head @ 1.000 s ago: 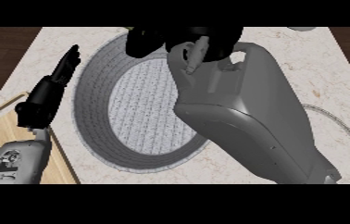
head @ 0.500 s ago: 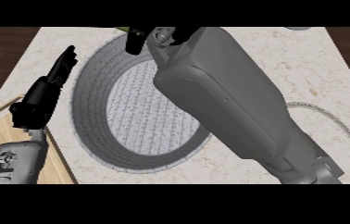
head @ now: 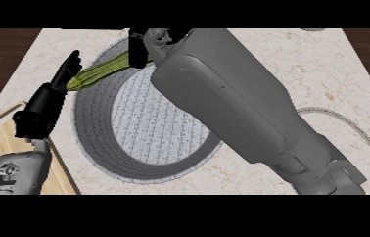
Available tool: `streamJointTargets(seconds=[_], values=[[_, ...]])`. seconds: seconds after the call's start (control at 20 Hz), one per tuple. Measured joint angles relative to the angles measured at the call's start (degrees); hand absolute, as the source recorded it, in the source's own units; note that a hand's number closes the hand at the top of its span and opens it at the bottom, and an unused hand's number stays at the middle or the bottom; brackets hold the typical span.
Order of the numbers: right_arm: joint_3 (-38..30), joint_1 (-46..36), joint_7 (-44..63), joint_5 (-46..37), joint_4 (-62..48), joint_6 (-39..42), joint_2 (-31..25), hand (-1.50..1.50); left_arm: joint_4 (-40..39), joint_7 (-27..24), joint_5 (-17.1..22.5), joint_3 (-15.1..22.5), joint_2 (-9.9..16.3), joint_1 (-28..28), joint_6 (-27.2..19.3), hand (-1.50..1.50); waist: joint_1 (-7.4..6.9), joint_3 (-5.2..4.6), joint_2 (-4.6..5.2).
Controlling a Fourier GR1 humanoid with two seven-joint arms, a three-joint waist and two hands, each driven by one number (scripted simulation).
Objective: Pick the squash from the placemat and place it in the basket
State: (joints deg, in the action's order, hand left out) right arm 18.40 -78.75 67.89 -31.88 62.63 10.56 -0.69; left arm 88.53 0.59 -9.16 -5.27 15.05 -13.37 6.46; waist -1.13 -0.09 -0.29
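Holding one green squash (head: 101,72) over one round basket (head: 145,128), far left: right hand (head: 139,49), fingers curled round it. Left hand (head: 49,101) open, left edge.

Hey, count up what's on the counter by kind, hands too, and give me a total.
Long green squash: 1
Round grey woven basket: 1
Black hands: 2, left hand and right hand
Total: 4

Showed as pale, veined, marble-like stone on the countertop (head: 318,69), coarse ribbed weave on the round grey basket, matt skin on the long green squash (head: 101,73), and light grained wood (head: 29,148) lower left.
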Motion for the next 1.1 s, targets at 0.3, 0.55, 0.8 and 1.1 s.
streamJointTargets(seconds=[0.3,0.55,0.8,1.1], values=[[-0.4,-0.2,-1.0,2.4,-0.3,-2.4,0.0,-1.50,0.0,-0.8,0.7,-1.0,0.6,0.8,0.8,0.00,0.22,0.03,0.07],[-4.8,-0.5,-2.6,-1.4,1.8,-10.5,0.0,-1.50,-0.1,-0.4,0.3,-0.8,0.2,0.7,0.4,0.00,0.75,0.06,0.03],[-10.5,0.4,-3.0,-8.5,4.4,-18.4,-1.5,-1.50,-0.2,-1.0,0.3,-1.2,0.4,1.4,0.3,0.00,1.63,0.08,-0.18],[-15.5,6.8,-2.3,-16.7,13.0,-23.9,-3.2,-1.50,0.7,-1.2,0.4,-2.2,0.8,3.5,0.0,0.00,3.05,0.16,-0.76]])
